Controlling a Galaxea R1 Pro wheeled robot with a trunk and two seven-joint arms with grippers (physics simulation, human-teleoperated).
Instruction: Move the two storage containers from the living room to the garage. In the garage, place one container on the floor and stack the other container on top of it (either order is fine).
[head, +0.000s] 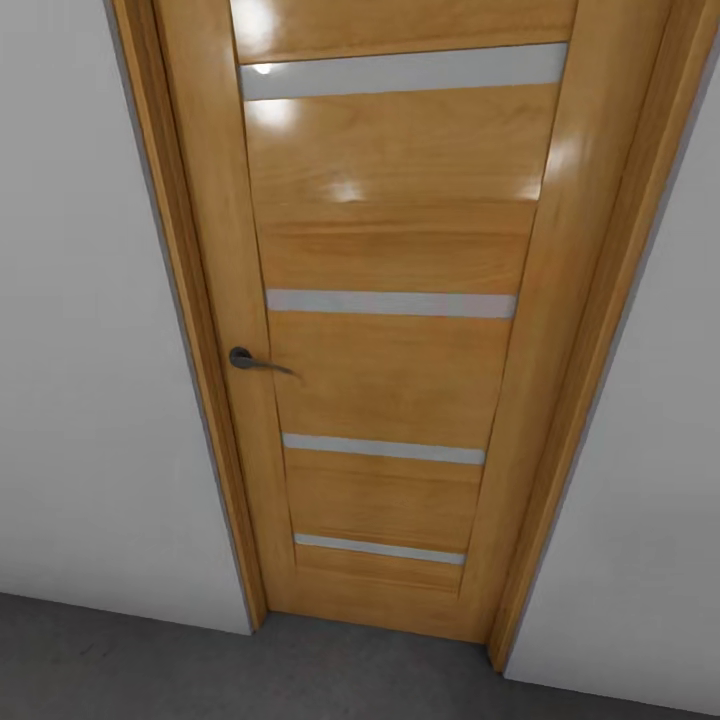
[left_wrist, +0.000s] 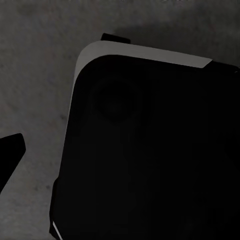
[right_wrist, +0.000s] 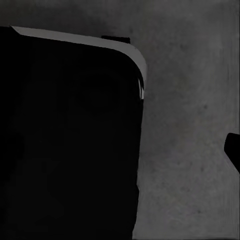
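The robot faced a closed honey-coloured wooden door (head: 390, 330) with grey glass strips and a dark lever handle (head: 250, 360). Below both wrists lay dark mottled concrete floor (right_wrist: 190, 150). Neither pincer's opening could be told; the orange-red containers' whereabouts stayed unknown. Best to approach the handle squarely.

A closed door (head: 390, 330) is set in its frame (head: 185, 300) between two stretches of wall (head: 80, 350), with the handle (head: 250, 361) mounted at its left edge. The floor (head: 150, 665) is spread before it.
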